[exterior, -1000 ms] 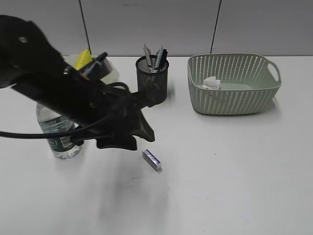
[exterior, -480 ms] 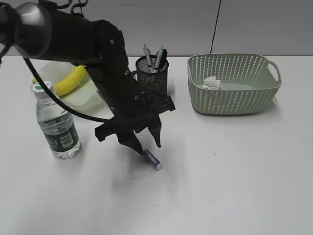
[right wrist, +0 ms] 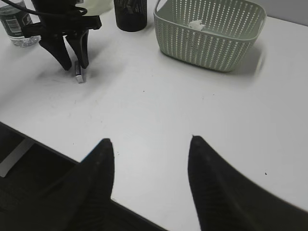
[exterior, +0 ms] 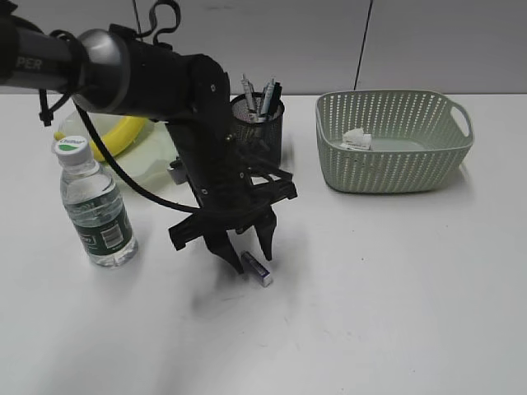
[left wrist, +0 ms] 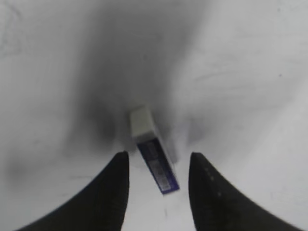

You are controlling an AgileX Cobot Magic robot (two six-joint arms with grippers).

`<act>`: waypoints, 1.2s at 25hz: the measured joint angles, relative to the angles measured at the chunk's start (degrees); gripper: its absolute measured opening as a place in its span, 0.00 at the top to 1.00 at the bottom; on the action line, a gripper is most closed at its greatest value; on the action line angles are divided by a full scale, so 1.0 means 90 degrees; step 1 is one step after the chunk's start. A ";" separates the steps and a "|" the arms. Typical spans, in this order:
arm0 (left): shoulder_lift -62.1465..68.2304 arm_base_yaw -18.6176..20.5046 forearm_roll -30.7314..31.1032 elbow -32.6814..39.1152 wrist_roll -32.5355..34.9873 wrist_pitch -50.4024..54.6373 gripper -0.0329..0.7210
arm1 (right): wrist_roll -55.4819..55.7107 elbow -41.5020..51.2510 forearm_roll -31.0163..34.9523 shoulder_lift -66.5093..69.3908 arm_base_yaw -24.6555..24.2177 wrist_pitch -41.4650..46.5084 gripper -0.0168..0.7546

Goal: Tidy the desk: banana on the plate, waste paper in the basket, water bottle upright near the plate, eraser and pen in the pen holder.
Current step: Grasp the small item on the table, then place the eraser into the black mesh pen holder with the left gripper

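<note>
The eraser (exterior: 256, 269), white with a dark blue sleeve, lies flat on the white desk (exterior: 387, 288). My left gripper (exterior: 249, 257) points down at it, open, one finger on each side of it and neither touching. In the left wrist view the eraser (left wrist: 151, 156) lies between the open left gripper (left wrist: 158, 155) fingers. The banana (exterior: 123, 137) rests on the plate (exterior: 146, 164). The water bottle (exterior: 94, 210) stands upright beside it. Pens (exterior: 247, 89) stand in the pen holder (exterior: 257, 125). The waste paper (exterior: 356, 138) lies in the basket (exterior: 395, 156). My right gripper (right wrist: 150, 139) hangs open over the desk's front edge.
The left arm (exterior: 165, 82) crosses above the plate and in front of the pen holder. A dark drop beyond the desk edge (right wrist: 29, 154) shows under the right gripper. The basket (right wrist: 211, 33) stands at the far right.
The left arm swung in from the left, turned its gripper downward and came lower over the eraser. The eraser and the other things have not moved.
</note>
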 joint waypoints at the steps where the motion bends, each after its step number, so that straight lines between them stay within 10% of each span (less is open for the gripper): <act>1: 0.0048 0.0000 -0.0015 0.0000 -0.0022 -0.0028 0.55 | 0.0000 0.0000 0.0000 0.0000 0.0000 0.0000 0.46; 7: 0.0345 0.0000 -0.0055 -0.0128 -0.0046 -0.0083 0.57 | -0.0008 0.0000 -0.0005 0.0000 0.0000 0.0000 0.46; 12: 0.0356 0.0000 -0.0007 -0.0128 -0.0057 -0.0096 0.85 | -0.0001 0.0000 -0.0005 0.0000 0.0000 0.0000 0.46; 21: 0.0090 0.0000 0.0162 -0.0603 -0.0042 -0.0330 0.85 | -0.0001 0.0000 -0.0005 0.0000 0.0000 0.0000 0.46; 30: -0.0456 0.0000 0.2405 -0.1677 -0.0031 -0.1776 0.85 | 0.0000 0.0000 -0.0005 0.0000 0.0000 0.0000 0.46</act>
